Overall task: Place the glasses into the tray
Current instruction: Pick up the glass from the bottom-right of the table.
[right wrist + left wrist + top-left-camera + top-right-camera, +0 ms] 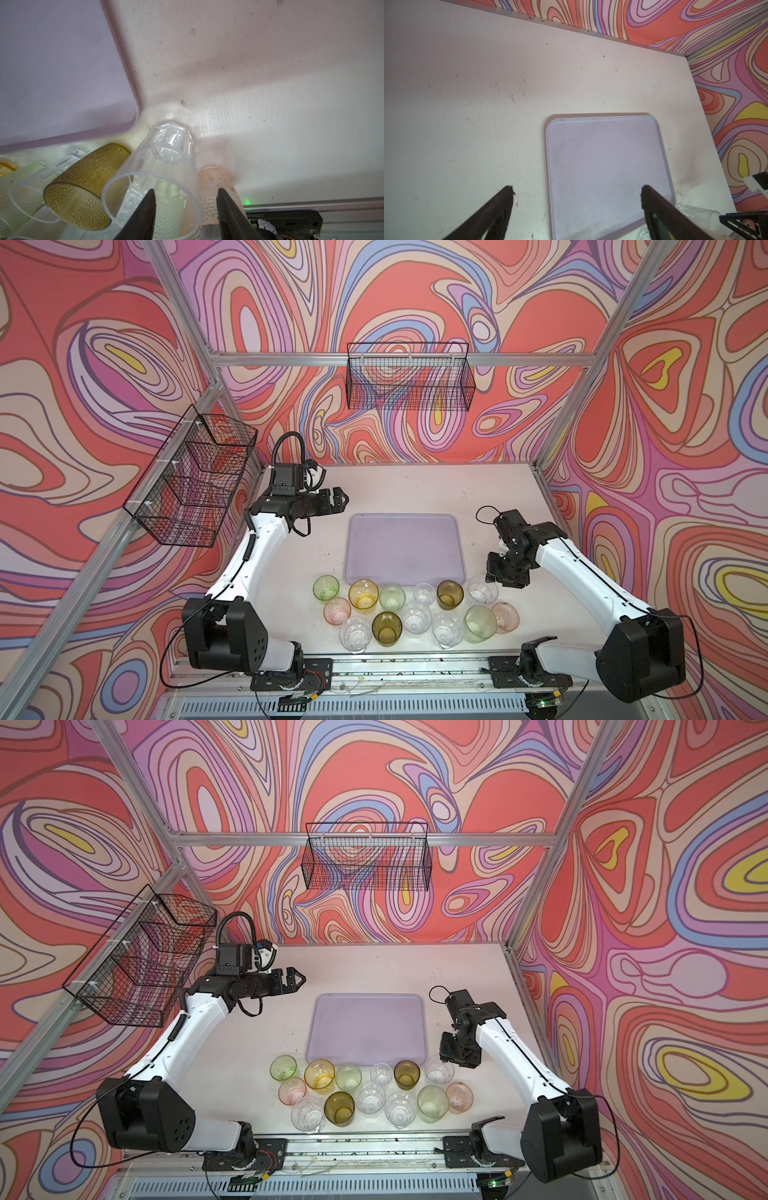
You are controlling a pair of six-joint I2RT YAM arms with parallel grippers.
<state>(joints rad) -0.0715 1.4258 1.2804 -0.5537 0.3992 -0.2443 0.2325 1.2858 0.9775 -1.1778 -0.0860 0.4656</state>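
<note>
In both top views the tray (405,547) (365,1027) lies bare, with the glasses (417,616) clustered along its near side. The right gripper (494,572) hangs over the clear glass (482,591) at the row's end, so the first pick looks in hand.

The left wrist view shows the left gripper (576,188) spread wide and empty by the tray's far corner.

The right wrist view shows the right gripper (186,190) part open, one finger inside that glass and one outside, not pinching yet. Next it must close and lift clear of the neighbours.

The white table (270,83) is scuffed; swirl-patterned walls (415,302) carry wire baskets (409,377).

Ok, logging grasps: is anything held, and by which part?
Nothing yet: right gripper straddles the rim of the clear glass, gap showing; left gripper open, empty.
</note>
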